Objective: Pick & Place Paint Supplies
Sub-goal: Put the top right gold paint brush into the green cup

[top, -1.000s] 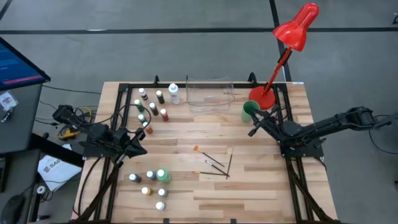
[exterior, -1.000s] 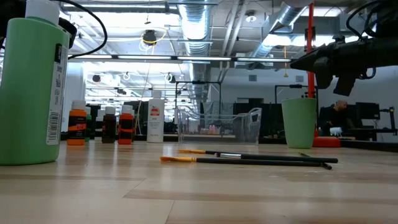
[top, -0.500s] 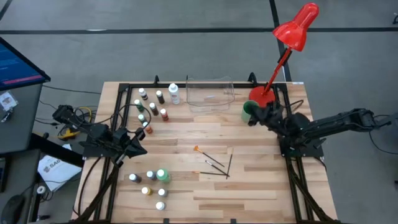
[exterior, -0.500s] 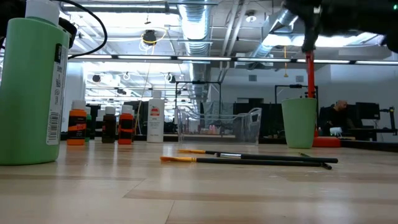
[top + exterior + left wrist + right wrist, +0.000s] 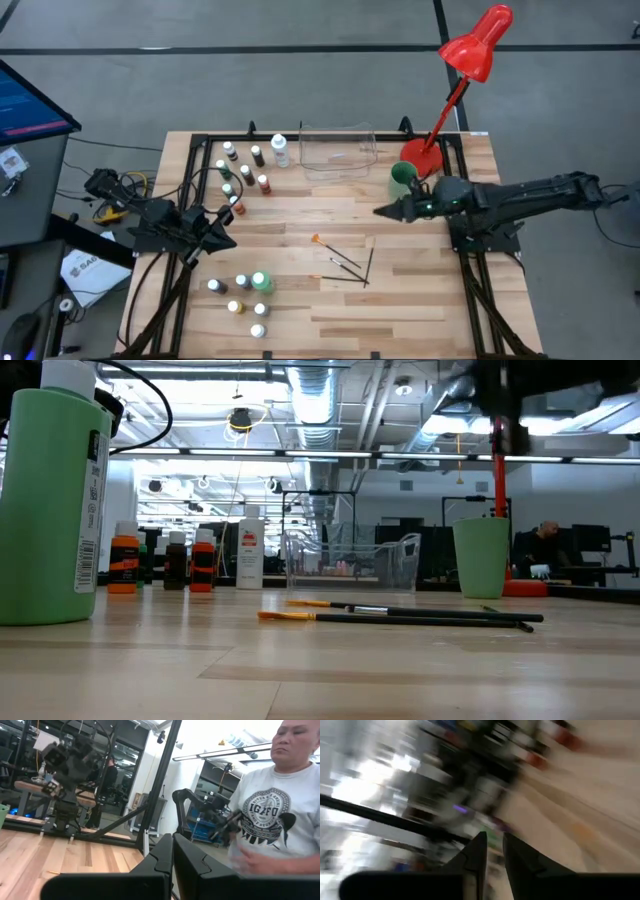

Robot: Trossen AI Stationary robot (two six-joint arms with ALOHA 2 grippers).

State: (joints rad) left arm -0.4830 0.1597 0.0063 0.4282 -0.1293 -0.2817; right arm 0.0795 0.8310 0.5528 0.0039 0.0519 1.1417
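Small white-capped paint bottles stand in a far-left group (image 5: 245,170) and a near-left group (image 5: 240,298) with a tall green bottle (image 5: 261,283). A tall white bottle (image 5: 279,150) stands far back. Thin dark brushes (image 5: 345,262) lie flat at mid-table, also in the low view (image 5: 400,618). My right gripper (image 5: 378,211) hovers high over the middle, right of them, pointing toward the table's left; its fingers (image 5: 479,852) show a narrow gap with nothing between. My left gripper (image 5: 232,240) waits shut at the left edge.
A green cup (image 5: 402,177) and a red lamp's base (image 5: 425,155) stand at the far right, and a clear plastic tray (image 5: 337,148) sits at the far middle. A black frame (image 5: 190,150) runs along the table's edges. A person (image 5: 270,805) stands beyond the table.
My right gripper has risen from beside the green cup, to the top of the low view. It has rolled and tipped up toward level, and its tip has swung toward the table's middle. Bottles, brushes and cup have stayed put.
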